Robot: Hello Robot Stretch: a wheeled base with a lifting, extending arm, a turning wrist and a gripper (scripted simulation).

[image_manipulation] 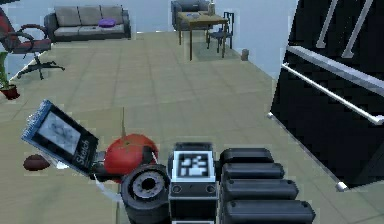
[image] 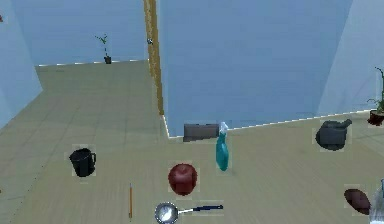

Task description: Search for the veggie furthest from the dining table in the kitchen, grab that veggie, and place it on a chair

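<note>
Arm side view is giving us the best look: a red round thing (image_manipulation: 130,155) is showing low in the picture against the floor (image_manipulation: 200,90), right at the far end of the tool (image_manipulation: 126,176), between a tilted flat tablet (image_manipulation: 62,132) and the arm's white marker square (image_manipulation: 194,163). We are taking it for a tomato, and so for the veggie the task is asking for, though that is only our judgement from colour and shape. It is looking bright red, smooth and a little glossy, rounded and slightly flattened, with a thin line rising above it that may be a stalk. Because it is showing right at the tool with the floor behind it, we are not able to tell whether the tool is holding it or anything else. We are expecting it to be light, thin-skinned and easy to bruise, and smooth enough to slip or roll away, so we are favouring a gentle hold across its widest part, at mid height, away from the stalk. A small brown lump (image_manipulation: 37,161) is lying farther left. A chair (image_manipulation: 222,30) is standing far off, well apart from all this.
</note>
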